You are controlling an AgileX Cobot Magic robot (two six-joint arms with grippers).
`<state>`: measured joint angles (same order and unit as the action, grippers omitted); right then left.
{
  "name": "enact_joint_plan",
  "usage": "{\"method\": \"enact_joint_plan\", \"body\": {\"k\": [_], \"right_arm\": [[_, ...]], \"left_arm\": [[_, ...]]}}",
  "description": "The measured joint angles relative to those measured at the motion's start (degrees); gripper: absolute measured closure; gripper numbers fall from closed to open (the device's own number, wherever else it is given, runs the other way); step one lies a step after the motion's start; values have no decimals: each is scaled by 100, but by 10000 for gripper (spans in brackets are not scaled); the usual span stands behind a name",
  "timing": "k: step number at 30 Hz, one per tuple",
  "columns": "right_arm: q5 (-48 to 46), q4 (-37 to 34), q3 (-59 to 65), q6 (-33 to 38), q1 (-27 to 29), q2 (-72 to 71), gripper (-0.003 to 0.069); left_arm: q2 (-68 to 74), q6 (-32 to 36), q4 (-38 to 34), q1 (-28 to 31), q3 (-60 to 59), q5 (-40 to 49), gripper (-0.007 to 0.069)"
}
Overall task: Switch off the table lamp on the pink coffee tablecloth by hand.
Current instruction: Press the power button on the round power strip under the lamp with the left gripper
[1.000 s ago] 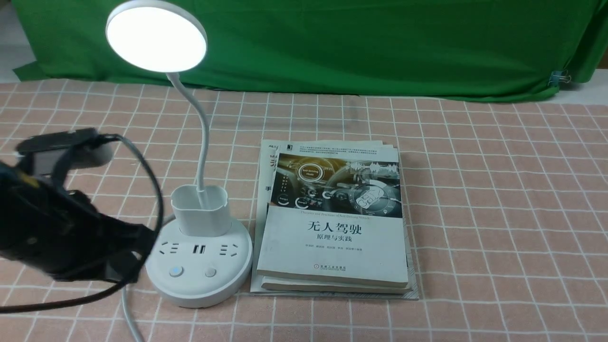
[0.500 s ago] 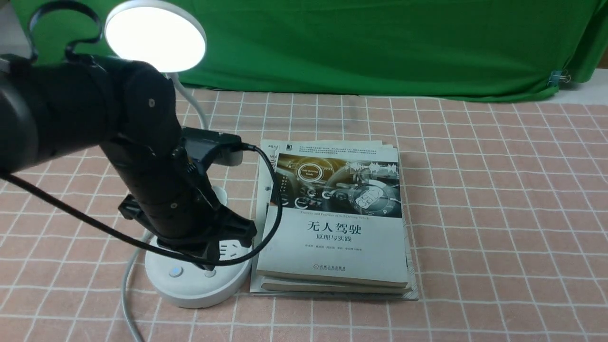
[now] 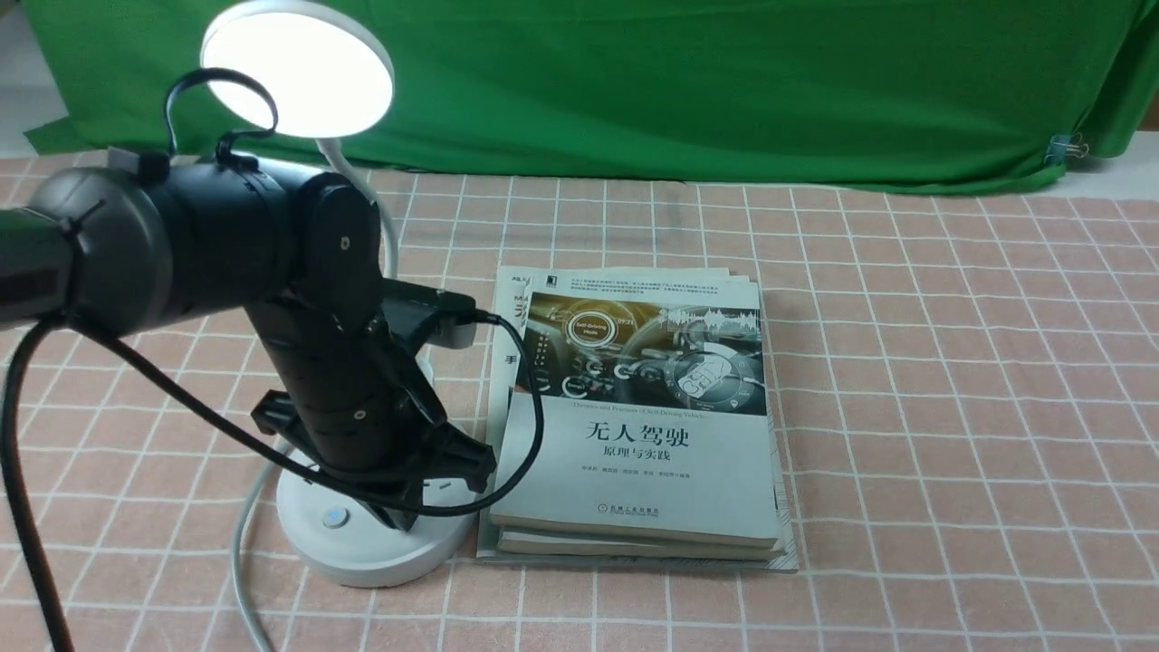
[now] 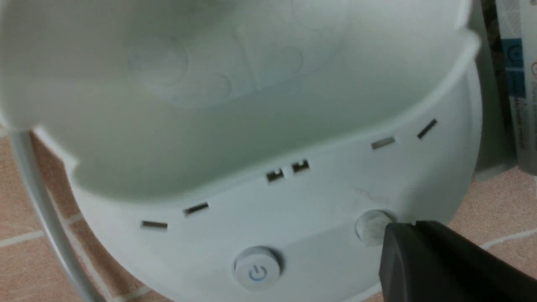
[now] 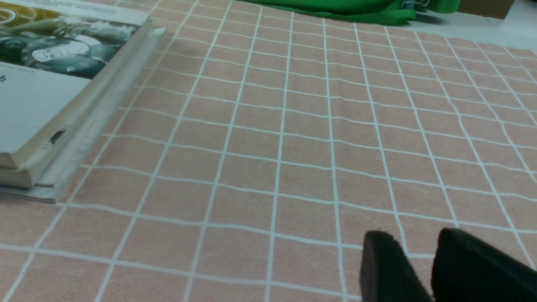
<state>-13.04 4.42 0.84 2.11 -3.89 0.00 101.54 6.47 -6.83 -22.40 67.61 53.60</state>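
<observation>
- The white plastic table lamp with the round disc head (image 3: 297, 68) stands on the salmon-pink checked tablecloth (image 3: 905, 362), just beside a stack of paperback books (image 3: 634, 435). Its head glows, so the switching-off is not yet done.
- My left gripper (image 3: 403, 516) points down onto the lamp's round white base (image 3: 362, 552), on the side nearer the books.
- The left wrist view shows what the arm hides from the front. A dark fingertip (image 4: 419, 260) sits at the edge of a plain round button (image 4: 369, 224), apart from the button with the power symbol (image 4: 256, 272).
- That view shows only one dark mass, and the left fingers are together.
- The main risk is pressing the wrong button. The power-symbol one may well be the lamp's switch, though I cannot be sure from here.
- Pressing off-centre could also let the tip slip off the button's rim.
- The trailing black cable (image 3: 541, 421) loops over the books and could snag as I move.
- Only the front view shows the head, so it alone can confirm the light going out.
- The right gripper (image 5: 419, 268) hangs low over the bare surface, well apart from the lamp. Its fingers are slightly apart and hold nothing.
</observation>
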Motion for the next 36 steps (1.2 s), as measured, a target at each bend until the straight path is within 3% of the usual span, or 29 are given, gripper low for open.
{"method": "enact_joint_plan", "body": {"k": [13,23,36], "right_arm": [[0,0,0,0,0,0,417],[0,0,0,0,0,0,417],[0,0,0,0,0,0,417]], "left_arm": [[192,-112,131,0,79,-116,631],[-657,-123,-8,-4,33,-197,631],[-142,-131,-11,-4,-285,-616,631]]}}
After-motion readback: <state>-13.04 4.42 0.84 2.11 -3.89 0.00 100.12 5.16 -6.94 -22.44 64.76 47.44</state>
